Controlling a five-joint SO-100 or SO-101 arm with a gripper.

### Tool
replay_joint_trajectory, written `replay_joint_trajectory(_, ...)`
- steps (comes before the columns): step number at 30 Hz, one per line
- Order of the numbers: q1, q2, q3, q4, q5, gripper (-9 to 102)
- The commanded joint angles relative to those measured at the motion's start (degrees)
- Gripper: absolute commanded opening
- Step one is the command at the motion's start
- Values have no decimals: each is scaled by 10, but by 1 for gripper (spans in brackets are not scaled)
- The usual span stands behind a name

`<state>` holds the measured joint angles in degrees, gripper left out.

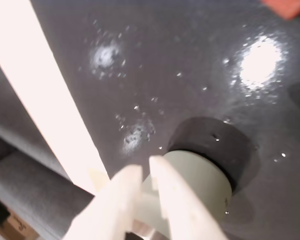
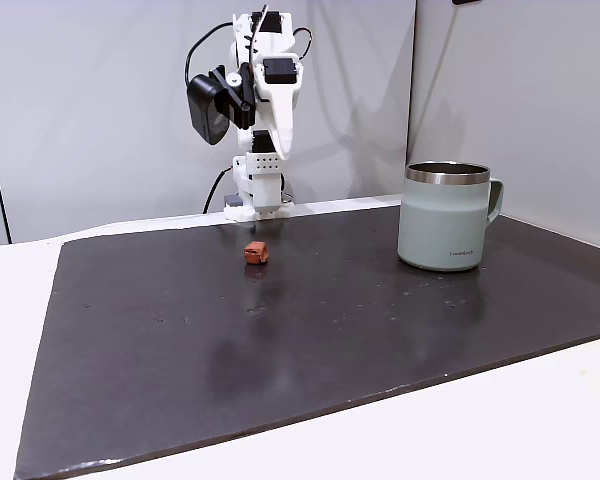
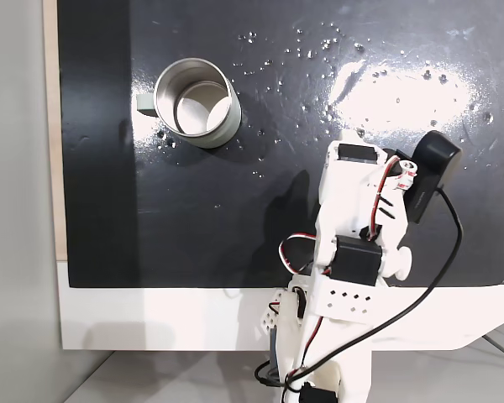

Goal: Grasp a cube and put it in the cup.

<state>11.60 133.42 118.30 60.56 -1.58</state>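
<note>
The cube (image 2: 255, 252), a tiny reddish-brown block, lies on the dark mat just in front of the arm's base. In the wrist view the cube (image 1: 289, 7) peeks in at the top right corner. The cup (image 2: 448, 218), a pale grey-green mug with a steel rim, stands upright at the mat's right side, and from above the cup (image 3: 197, 102) looks empty. My gripper (image 2: 279, 150) hangs folded high above the mat, point down, well above the cube. In the wrist view my gripper (image 1: 146, 167) is shut with nothing in it, and the cup (image 1: 205, 175) lies just beyond the fingers.
The dark mat (image 2: 280, 340) covers most of the white table (image 2: 500, 430) and shows bright glare spots. A grey wall stands behind the arm. The folded arm (image 3: 353, 243) and its cable sit at the mat's near edge in a fixed view.
</note>
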Motion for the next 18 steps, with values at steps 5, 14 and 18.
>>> replay_joint_trajectory(5,31,-60,-103,81,2,0)
replay_joint_trajectory(14,64,-234,-247,164,53,0)
replay_joint_trajectory(18,71,-315,-321,220,86,0)
